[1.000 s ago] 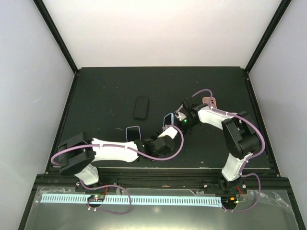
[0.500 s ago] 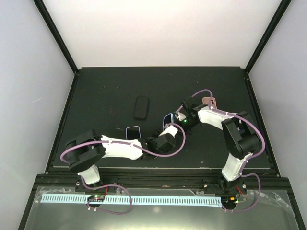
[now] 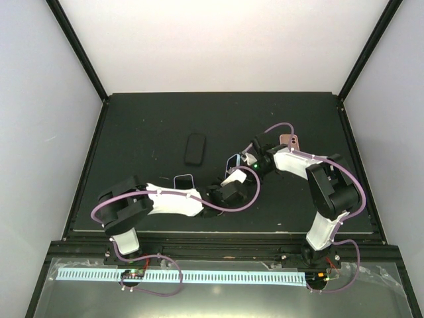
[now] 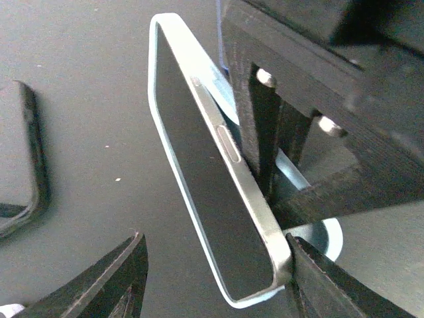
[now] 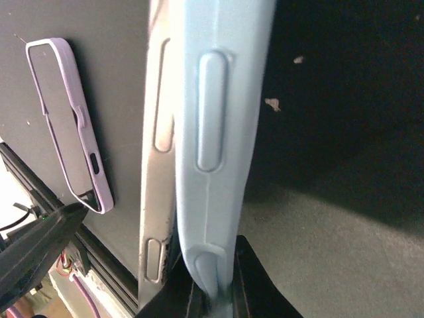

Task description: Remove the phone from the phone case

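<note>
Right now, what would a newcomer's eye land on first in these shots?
The silver phone, held up on edge at centre, sits partly out of its light blue case, which the right gripper pinches at one end. The left gripper stands open around the phone's corner, with one finger seemingly against it. Off to the side, a lilac-cased phone lies flat.

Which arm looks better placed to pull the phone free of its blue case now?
Left. The left gripper is open, a finger on either side of the phone at its end, ready to close and pull. The right gripper is shut on the blue case, so it likely just holds.
</note>
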Tool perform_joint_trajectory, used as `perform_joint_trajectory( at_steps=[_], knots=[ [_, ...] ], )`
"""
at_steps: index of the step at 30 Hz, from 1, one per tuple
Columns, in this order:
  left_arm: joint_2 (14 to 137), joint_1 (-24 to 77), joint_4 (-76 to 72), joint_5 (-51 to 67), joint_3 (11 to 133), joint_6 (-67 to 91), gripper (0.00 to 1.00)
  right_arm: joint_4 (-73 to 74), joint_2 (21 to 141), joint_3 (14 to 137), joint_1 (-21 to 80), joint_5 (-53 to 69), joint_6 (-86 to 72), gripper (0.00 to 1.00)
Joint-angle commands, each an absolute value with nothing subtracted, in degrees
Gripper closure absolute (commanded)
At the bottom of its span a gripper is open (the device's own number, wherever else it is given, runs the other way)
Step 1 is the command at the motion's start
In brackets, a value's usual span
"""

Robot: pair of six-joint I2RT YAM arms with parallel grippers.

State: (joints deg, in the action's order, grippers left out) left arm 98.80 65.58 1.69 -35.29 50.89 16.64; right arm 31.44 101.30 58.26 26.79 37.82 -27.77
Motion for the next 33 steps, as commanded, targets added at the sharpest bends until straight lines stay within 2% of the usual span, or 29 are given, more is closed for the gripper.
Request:
perform_joint_trajectory(
  at_steps=[1, 3, 5, 9, 12, 15, 21, 27, 33],
  knots=[
    [102.40, 63.87, 11.20, -49.74, 54.25, 17.59, 0.42, 32.96, 99.20, 56.87, 27.05, 43.19, -27.38, 0.99],
    [102.40, 63.92, 8.84, -50.34, 53.02, 14.55, 0.42, 33.09, 99.26, 57.03, 27.07, 44.59, -27.12, 0.99],
    [102.39, 63.97, 6.24, -50.96, 51.81, 11.26, 0.47, 33.26, 99.32, 57.19, 27.07, 45.20, -26.98, 0.99],
    [101.20, 63.93, 3.18, -52.27, 50.12, 9.03, 0.66, 33.77, 99.15, 57.77, 27.07, 45.42, -26.94, 0.99],
    [99.02, 63.94, -0.09, -49.73, 47.97, 6.93, 0.88, 33.92, 99.31, 58.08, 27.11, 45.59, -26.51, 0.99],
    [98.79, 63.97, 0.76, -49.50, 47.81, 8.02, 0.98, 33.54, 99.05, 57.64, 27.03, 45.61, -26.53, 0.99],
    [94.34, 63.97, 1.59, -48.75, 45.67, 10.42, 0.98, 33.65, 96.68, 57.53, 26.58, 40.77, -25.17, 0.99],
    [84.06, 63.41, 1.24, -46.24, 41.18, 15.73, 0.98, 35.66, 92.15, 58.05, 26.10, 19.01, -21.22, 0.99],
    [74.04, 62.43, 0.15, -41.30, 36.47, 20.92, 0.98, 30.90, 85.60, 53.88, 26.10, 16.51, -20.74, 0.99]
  ],
)
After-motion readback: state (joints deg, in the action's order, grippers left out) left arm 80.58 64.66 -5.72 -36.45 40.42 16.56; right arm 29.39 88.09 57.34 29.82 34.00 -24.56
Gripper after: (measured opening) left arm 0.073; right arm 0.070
